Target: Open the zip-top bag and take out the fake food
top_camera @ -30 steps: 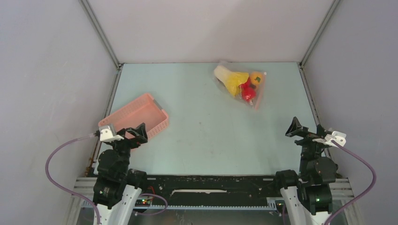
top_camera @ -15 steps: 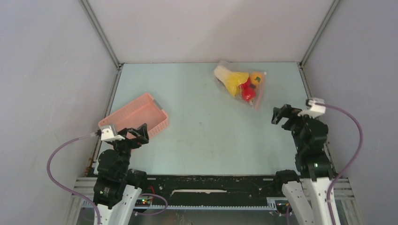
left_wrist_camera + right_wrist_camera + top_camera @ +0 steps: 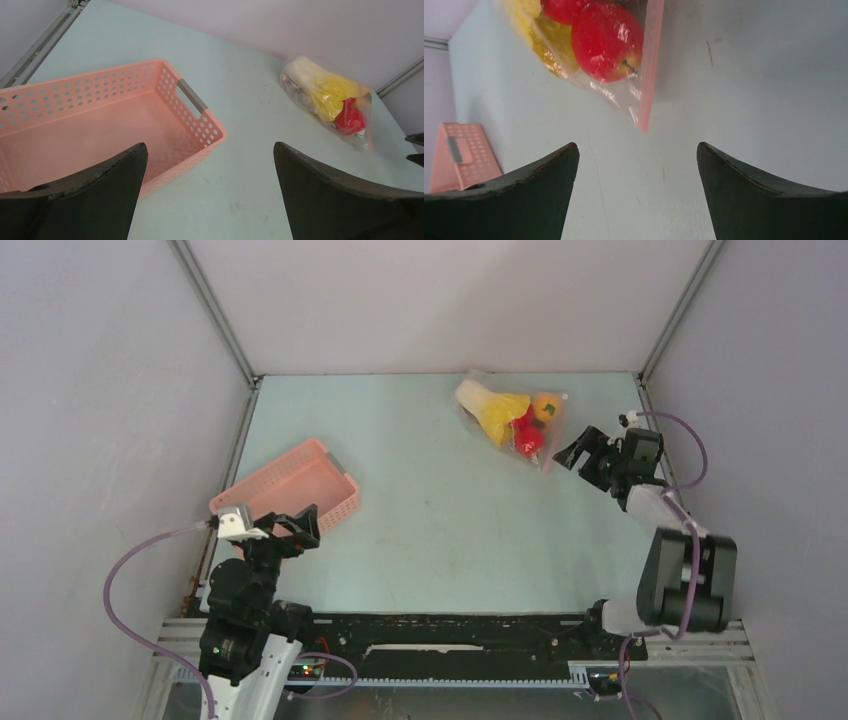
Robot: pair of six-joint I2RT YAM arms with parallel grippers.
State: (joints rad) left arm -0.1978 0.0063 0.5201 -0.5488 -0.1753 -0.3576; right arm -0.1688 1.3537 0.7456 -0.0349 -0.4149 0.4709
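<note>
The clear zip-top bag (image 3: 512, 420) lies at the far right of the table, its pink zip strip (image 3: 552, 440) on its right edge. The fake food is inside it: a yellow piece (image 3: 495, 410), red fruits (image 3: 526, 437) and an orange fruit (image 3: 545, 406). My right gripper (image 3: 578, 454) is open and empty, just right of the bag's near corner. In the right wrist view a red fruit (image 3: 607, 41) and the zip strip (image 3: 650, 65) lie just ahead of my open right gripper (image 3: 636, 150). My left gripper (image 3: 298, 523) is open and empty by the basket.
A pink slatted basket (image 3: 287, 490) stands empty at the left, also in the left wrist view (image 3: 100, 120). Grey walls close in the table on three sides. The bag shows far off in the left wrist view (image 3: 327, 97).
My right arm has reached forward from the near right edge to just beside the bag's near corner. The left arm and the bag have not moved.
</note>
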